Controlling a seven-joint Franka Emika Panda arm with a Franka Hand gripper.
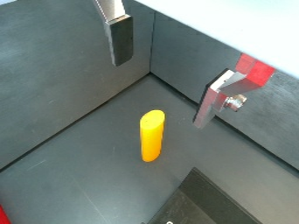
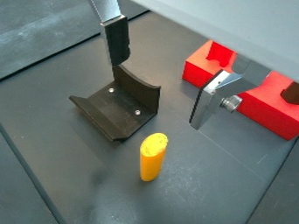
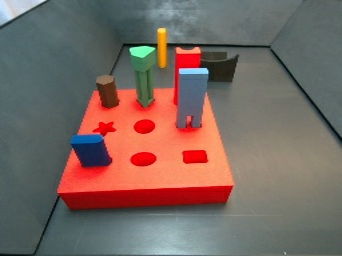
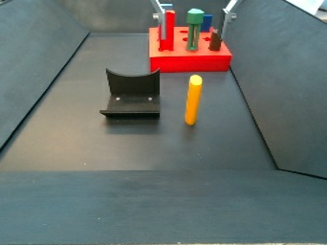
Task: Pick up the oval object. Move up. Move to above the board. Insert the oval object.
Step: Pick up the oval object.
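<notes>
The oval object (image 1: 152, 136) is a tall, slim orange-yellow peg standing upright on the dark floor; it shows in both wrist views (image 2: 153, 156) and both side views (image 4: 193, 100) (image 3: 163, 46). My gripper (image 1: 162, 92) hangs open and empty well above it, fingers wide apart and not touching it; it also shows in a wrist view (image 2: 158, 93), and only its fingertips (image 4: 165, 16) show in a side view. The red board (image 3: 167, 172) with shaped holes lies apart from the peg, also seen in a wrist view (image 2: 251, 92) and a side view (image 4: 192, 59).
The dark fixture (image 4: 130, 93) stands beside the oval peg (image 2: 117, 109). On the board stand a green peg (image 3: 142, 75), a brown cylinder (image 3: 107, 91), a tall blue block (image 3: 191, 97), a red piece (image 3: 186, 68) and a small blue block (image 3: 91, 150). Grey walls enclose the floor.
</notes>
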